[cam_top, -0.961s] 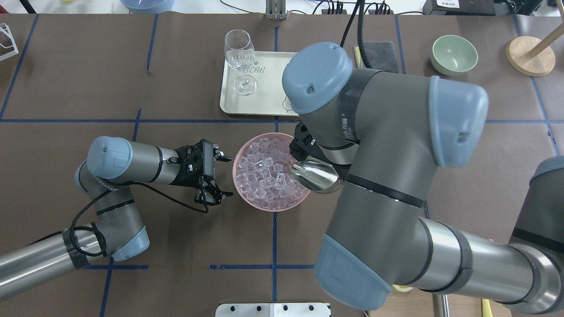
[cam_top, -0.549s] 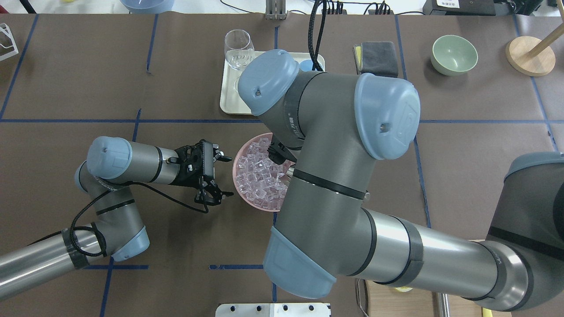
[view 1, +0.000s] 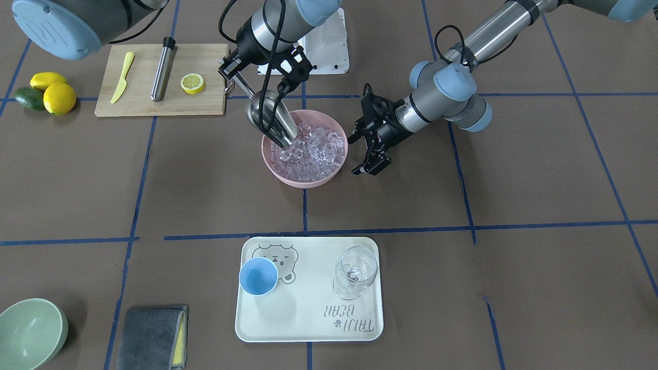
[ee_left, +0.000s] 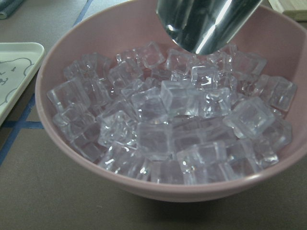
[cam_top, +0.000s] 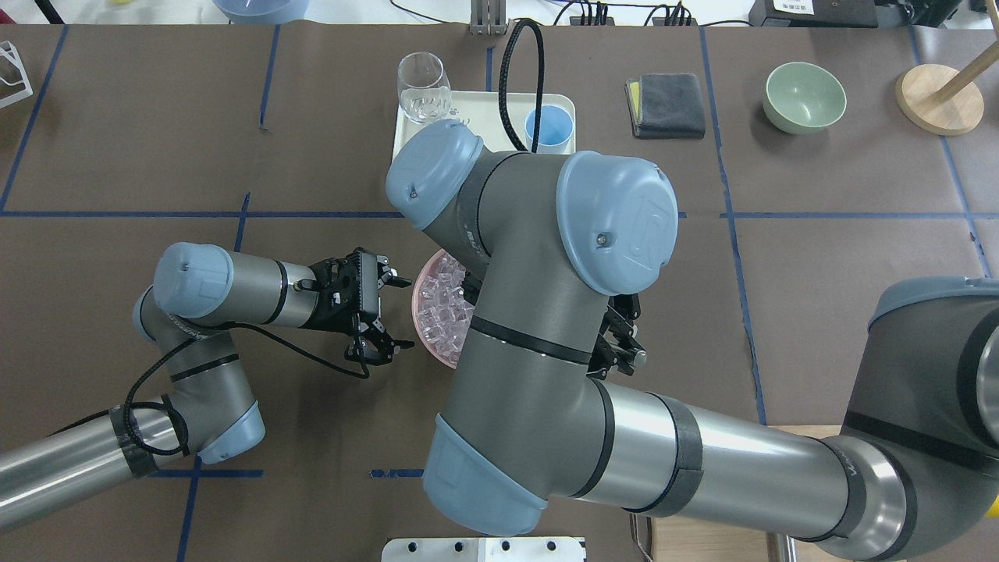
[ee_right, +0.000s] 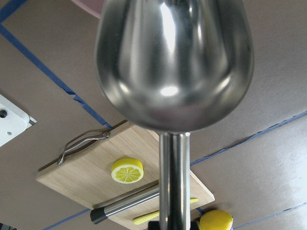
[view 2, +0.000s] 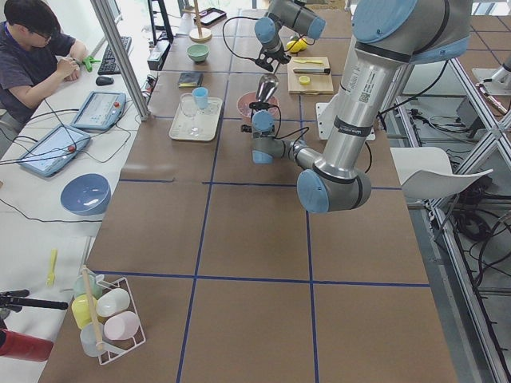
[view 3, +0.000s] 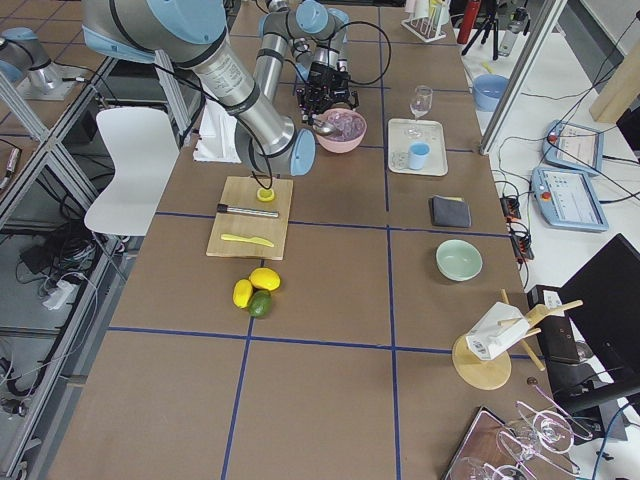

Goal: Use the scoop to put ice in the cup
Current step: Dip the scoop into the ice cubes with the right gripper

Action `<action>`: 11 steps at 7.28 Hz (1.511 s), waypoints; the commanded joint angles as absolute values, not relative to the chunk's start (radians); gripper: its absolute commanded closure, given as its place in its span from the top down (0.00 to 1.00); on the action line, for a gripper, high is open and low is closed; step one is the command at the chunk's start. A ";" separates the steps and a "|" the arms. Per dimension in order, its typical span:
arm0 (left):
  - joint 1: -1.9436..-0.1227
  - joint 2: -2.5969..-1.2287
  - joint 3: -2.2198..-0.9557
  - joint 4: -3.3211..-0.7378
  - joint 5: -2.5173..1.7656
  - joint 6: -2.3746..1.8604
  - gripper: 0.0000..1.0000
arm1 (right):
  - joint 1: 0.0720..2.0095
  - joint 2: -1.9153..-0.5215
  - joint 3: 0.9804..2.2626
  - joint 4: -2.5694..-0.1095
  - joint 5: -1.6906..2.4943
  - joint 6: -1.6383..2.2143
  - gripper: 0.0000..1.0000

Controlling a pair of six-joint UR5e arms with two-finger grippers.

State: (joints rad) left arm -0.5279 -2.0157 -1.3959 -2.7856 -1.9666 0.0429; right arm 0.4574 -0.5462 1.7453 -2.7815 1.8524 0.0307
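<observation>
The steel scoop [view 1: 270, 121] is held by its thin handle in my right gripper [view 1: 257, 77], which is shut on it. The scoop slants down, its front lip at the top of the ice [view 1: 313, 146] heaped in the pink bowl [view 1: 303, 180]. From the left wrist, the scoop [ee_left: 206, 21] hangs over the far side of the ice [ee_left: 168, 120]. My left gripper [view 1: 355, 155] stands open beside the bowl, holding nothing. Upright on the cream tray [view 1: 308, 318] is the light-blue cup [view 1: 258, 276], which looks empty. Overhead, my right arm hides the scoop.
A stemmed wine glass [view 1: 354, 270] shares the tray. A cutting board [view 1: 205, 100] behind the bowl holds a yellow knife, a steel cylinder [view 1: 162, 69] and a lemon slice. Lemons and an avocado [view 1: 43, 92], a green bowl [view 1: 28, 331] and a grey cloth [view 1: 151, 336] lie around.
My right arm has swung across over the pink bowl, uncovering the cup and tray overhead and hiding the scoop beneath it. The left arm has stayed still.
</observation>
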 commanded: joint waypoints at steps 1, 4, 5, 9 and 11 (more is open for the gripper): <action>-0.529 -2.016 -1.396 -2.786 -1.967 0.043 1.00 | 0.442 -0.538 1.729 -2.783 1.842 0.031 0.00; -0.528 -2.020 -1.396 -2.786 -1.967 0.043 1.00 | 0.431 -0.545 1.665 -2.700 1.838 0.037 0.00; -0.529 -2.020 -1.396 -2.786 -1.967 0.043 1.00 | 0.431 -0.543 1.629 -2.642 1.838 0.041 0.00; -0.529 -2.020 -1.396 -2.786 -1.967 0.043 1.00 | 0.434 -0.595 1.634 -2.496 1.839 0.051 0.00; -0.529 -2.019 -1.396 -2.787 -1.967 0.043 1.00 | 0.436 -0.617 1.655 -2.476 1.839 0.051 0.00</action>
